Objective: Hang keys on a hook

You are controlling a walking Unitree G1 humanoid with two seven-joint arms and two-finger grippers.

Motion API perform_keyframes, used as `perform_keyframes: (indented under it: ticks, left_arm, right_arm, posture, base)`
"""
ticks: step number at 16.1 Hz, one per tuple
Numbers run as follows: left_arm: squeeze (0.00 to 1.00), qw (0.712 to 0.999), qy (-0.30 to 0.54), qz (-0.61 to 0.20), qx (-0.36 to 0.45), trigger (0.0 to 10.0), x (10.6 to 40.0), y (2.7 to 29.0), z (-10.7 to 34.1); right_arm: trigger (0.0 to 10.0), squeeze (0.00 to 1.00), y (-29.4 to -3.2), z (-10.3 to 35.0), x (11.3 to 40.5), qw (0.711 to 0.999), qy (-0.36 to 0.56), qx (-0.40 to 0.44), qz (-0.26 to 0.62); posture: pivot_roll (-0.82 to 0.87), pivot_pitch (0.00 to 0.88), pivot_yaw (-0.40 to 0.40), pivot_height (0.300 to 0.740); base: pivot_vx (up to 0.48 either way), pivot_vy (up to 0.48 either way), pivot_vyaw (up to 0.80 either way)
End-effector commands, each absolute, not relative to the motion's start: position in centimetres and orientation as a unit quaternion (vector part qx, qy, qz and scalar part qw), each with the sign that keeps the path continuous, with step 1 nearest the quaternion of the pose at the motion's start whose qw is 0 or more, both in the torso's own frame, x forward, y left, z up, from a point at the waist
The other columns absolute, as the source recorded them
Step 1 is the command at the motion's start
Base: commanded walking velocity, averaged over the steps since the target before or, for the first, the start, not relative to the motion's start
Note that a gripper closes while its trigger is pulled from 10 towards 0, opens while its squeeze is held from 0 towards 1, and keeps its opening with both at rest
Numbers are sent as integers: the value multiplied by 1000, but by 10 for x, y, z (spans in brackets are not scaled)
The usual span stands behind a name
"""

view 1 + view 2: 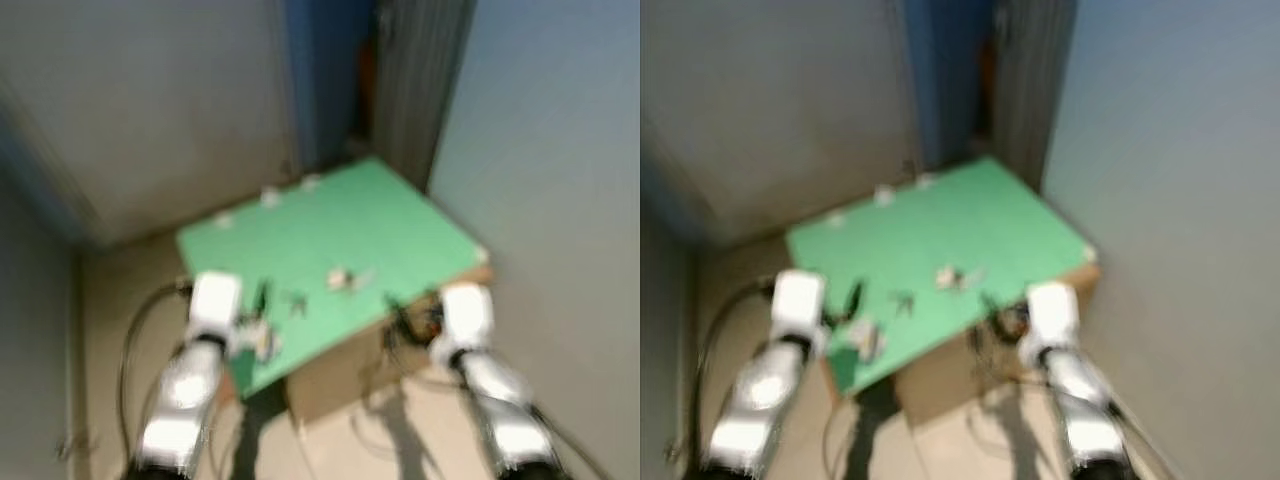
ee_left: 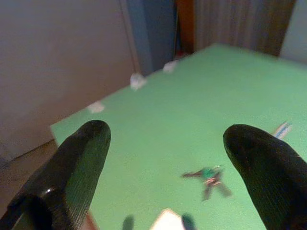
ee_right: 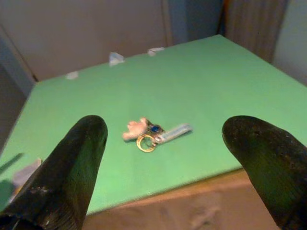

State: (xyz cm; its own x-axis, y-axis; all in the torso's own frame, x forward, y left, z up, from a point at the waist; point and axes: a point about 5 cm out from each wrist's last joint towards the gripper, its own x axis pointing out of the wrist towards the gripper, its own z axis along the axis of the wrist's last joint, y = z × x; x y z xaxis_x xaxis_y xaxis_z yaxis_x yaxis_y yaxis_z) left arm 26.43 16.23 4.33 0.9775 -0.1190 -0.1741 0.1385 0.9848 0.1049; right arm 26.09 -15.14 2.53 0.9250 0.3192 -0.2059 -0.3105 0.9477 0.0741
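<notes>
— Grey walls close round a green tabletop [image 1: 400,225] in a corner. Where are the keys?

— One bunch of keys [image 3: 152,133] (gold ring, pale charm, light blue tag) lies flat mid-table; a smaller dark key set [image 2: 208,176] lies near the front edge.

— And the grippers?

— The left gripper [image 2: 168,167] and the right gripper [image 3: 165,165] hover at the near edge, fingers spread wide, holding nothing.

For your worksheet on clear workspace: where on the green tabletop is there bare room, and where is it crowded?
Bare: the green tabletop between the white scraps at its far edge and the keyring. Crowded: the near edge, with the dark keys and both open grippers, left and right.
</notes>
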Motion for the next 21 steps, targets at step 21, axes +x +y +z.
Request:
perform_keyframes:
  ticks: [21]
  left_arm:
    - [0, 976, 190, -91, 52, 10000, 291, 112, 2]
  right_arm:
    - [10000, 0, -223, 56, 177, 937, 217, -38, 271]
  posture:
    - [-432, 220, 19, 717]
  base:
    - [23, 0, 0]
